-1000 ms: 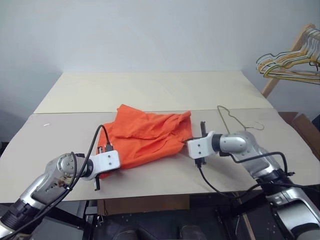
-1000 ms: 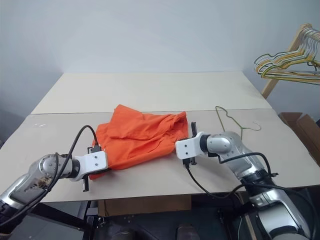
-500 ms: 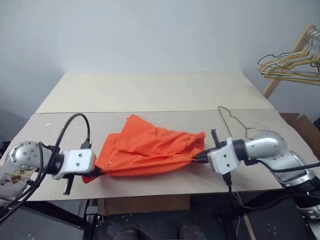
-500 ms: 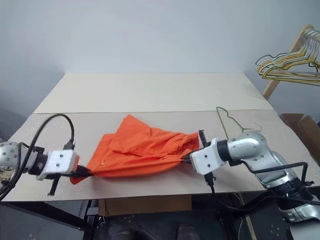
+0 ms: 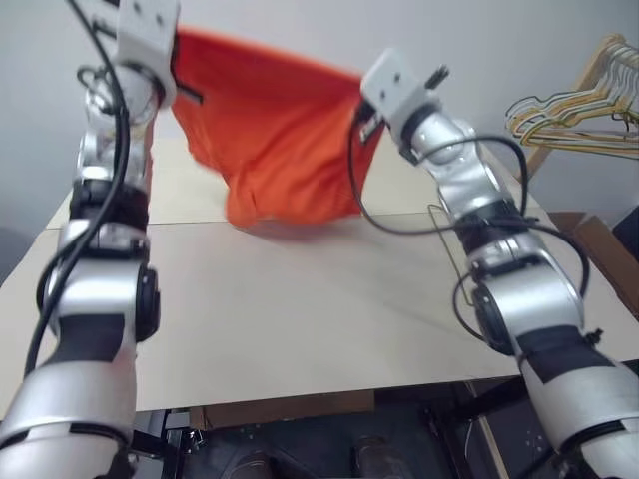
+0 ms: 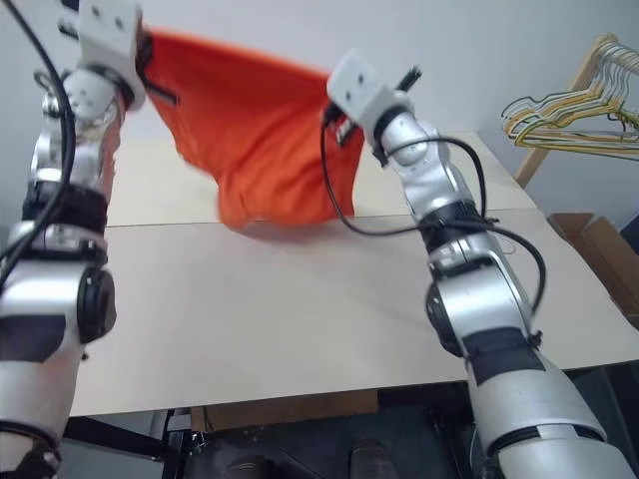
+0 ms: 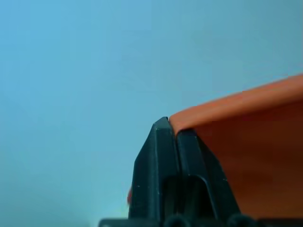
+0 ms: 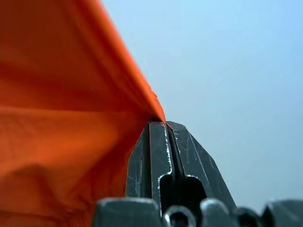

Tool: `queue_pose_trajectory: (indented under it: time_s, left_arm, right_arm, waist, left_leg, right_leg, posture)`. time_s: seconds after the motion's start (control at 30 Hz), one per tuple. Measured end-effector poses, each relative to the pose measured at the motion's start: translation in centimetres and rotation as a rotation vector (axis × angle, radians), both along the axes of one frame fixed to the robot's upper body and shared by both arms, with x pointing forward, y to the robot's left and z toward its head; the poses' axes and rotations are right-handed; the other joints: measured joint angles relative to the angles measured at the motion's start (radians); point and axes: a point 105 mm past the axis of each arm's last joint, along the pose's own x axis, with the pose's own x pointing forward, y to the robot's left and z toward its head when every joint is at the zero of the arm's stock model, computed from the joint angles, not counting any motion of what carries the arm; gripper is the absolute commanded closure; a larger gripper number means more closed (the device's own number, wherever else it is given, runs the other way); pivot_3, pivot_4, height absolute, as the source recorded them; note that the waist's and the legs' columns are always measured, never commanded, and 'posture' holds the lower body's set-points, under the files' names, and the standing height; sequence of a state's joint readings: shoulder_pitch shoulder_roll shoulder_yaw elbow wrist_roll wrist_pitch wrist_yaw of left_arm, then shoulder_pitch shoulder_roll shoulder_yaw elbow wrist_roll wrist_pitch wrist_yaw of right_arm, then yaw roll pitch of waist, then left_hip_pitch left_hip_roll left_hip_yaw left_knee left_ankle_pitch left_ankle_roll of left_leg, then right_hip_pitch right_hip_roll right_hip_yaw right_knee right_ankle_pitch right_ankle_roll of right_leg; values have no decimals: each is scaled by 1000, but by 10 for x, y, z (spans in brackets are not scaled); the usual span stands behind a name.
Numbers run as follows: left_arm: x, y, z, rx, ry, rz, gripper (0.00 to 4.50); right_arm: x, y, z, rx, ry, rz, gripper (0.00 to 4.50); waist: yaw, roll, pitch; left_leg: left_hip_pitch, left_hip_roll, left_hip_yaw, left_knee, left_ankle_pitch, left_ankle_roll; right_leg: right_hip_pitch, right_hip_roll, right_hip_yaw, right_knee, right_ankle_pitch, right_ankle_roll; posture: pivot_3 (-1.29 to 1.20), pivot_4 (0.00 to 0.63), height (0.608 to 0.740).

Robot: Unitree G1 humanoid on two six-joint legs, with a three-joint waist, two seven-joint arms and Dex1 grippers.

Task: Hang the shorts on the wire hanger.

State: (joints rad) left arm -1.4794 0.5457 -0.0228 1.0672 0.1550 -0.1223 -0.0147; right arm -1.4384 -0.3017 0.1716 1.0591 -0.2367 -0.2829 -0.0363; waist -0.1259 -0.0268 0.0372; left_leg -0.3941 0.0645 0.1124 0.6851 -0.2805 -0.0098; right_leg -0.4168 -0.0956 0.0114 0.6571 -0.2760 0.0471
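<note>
Now the left gripper [image 7: 176,134], raised high at the left, is pinched tight on one corner of the bright orange soft fabric shorts [image 5: 275,135]; its wrist view shows the two black fingers pressed together with the orange hem caught at their tips. The shorts hang stretched between both arms, above the far edge of the pale wooden bench [image 5: 290,299], and the lowest fold looks almost to touch the top, though I cannot tell if it does. The right gripper [image 8: 158,124] is also clamped on the other corner of the cloth, as its wrist view makes clear. The thin grey wire hanger [image 5: 442,232] lies on the bench near the right edge, mostly hidden behind the right arm. A bunch of yellowish and grey hangers [image 5: 569,120] hangs on a wooden rack at the far right.

I judge the step in hand is lifting and spreading the shorts. The next move calls for laying the cloth back down on the bench, and one gripper probably must let go to take the wire

The head views show the whole spread cloth; the wrist views give the grips
</note>
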Motion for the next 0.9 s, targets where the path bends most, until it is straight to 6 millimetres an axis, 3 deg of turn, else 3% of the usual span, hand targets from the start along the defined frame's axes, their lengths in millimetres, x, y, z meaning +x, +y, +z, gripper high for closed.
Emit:
queue_pose_trajectory:
  time_s: [0.03,0.1,0.17,0.2,0.23,0.3,0.33,0.37,0.4,0.5,0.6,0.7,0.73,0.9]
  left_arm:
    - [-4,-1,9,6,-58,3,4455]
    - [-11,-7,17,41,-149,-27,4455]
    - [-15,-14,13,94,-177,-93,4455]
    - [-16,-18,3,143,-176,-144,4455]
    - [-17,-22,-12,196,-160,-201,4455]
    - [-20,-32,-67,306,-55,-357,4455]
    - [-20,-33,-90,324,3,-401,4455]
    - [-33,-35,-129,358,100,-507,4455]
    - [-37,-37,-154,368,176,-559,4455]
    - [-85,-41,-211,447,428,-771,4455]
    - [-122,-38,-225,529,618,-886,4455]
    - [-154,-31,-232,611,790,-952,4455]
    - [-164,-26,-239,636,872,-967,4455]
    - [-209,-18,-269,674,1174,-1067,4455]
  right_arm:
    - [-6,-2,10,24,-76,-6,4500]
    - [-12,-8,13,31,-172,-27,4500]
    - [-12,-16,-1,-11,-188,-39,4500]
    - [-10,-24,-18,-54,-172,-48,4500]
    - [-8,-30,-38,-110,-146,-49,4500]
    - [-7,-45,-96,-254,-41,-38,4500]
    - [-7,-51,-115,-293,2,-34,4500]
    - [-14,-52,-148,-411,60,24,4500]
    - [-17,-58,-166,-463,102,38,4500]
    - [-38,-56,-206,-633,193,202,4500]
    - [-57,-52,-231,-771,247,340,4500]
    - [-73,-41,-246,-882,265,470,4500]
    - [-78,-41,-251,-916,276,503,4500]
    - [-94,-42,-277,-1042,344,597,4500]
  waist:
    - [-4,0,0]
    - [-12,0,0]
    - [-17,0,-1]
    - [-19,0,-2]
    - [-23,1,-3]
    - [-32,2,-4]
    - [-35,2,-4]
    - [-54,3,-4]
    - [-60,3,-3]
    - [-101,4,-3]
    - [-117,3,-3]
    - [-114,4,-3]
    - [-108,4,-3]
    - [-69,3,-3]
  left_leg:
    - [-1,-1,0,-3,0,0]
    - [-2,-1,0,-5,0,0]
    - [-3,-1,0,-5,0,0]
    - [-2,-1,0,-4,0,0]
    - [-1,-2,0,-4,0,0]
    - [4,-2,1,-3,1,0]
    - [4,-2,1,-2,2,0]
    - [6,-3,2,-4,5,0]
    - [5,-2,1,-3,5,0]
    - [7,1,-4,-5,7,0]
    - [15,2,-6,-5,7,-1]
    - [31,1,-6,-7,4,4]
    - [35,1,-6,-7,0,11]
    - [41,1,-5,-5,-2,13]
  right_leg:
    - [-3,-1,0,0,0,0]
    - [-4,-1,-2,0,0,0]
    - [-3,-1,-3,-1,0,0]
    - [-2,-2,-3,-1,0,0]
    - [0,-2,-3,-2,0,1]
    - [8,-3,-2,-7,-1,1]
    - [10,-2,-2,-10,-2,3]
    - [10,-4,-1,-8,-1,3]
    - [10,-3,-1,-7,-1,3]
    - [9,-1,3,-6,-1,3]
    - [14,0,5,-3,-1,3]
    - [31,0,6,-10,-1,3]
    - [35,0,6,-10,-1,3]
    - [41,-2,6,-9,0,1]
  posture:
    - [-59,0,740]
    - [-62,0,740]
    - [-64,0,740]
    - [-64,0,740]
    - [-65,0,740]
    - [-66,0,740]
    - [-68,0,740]
    - [-69,0,740]
    - [-66,0,740]
    - [-61,0,740]
    - [-47,0,740]
    - [-40,0,740]
    - [-39,0,740]
    - [-43,0,740]
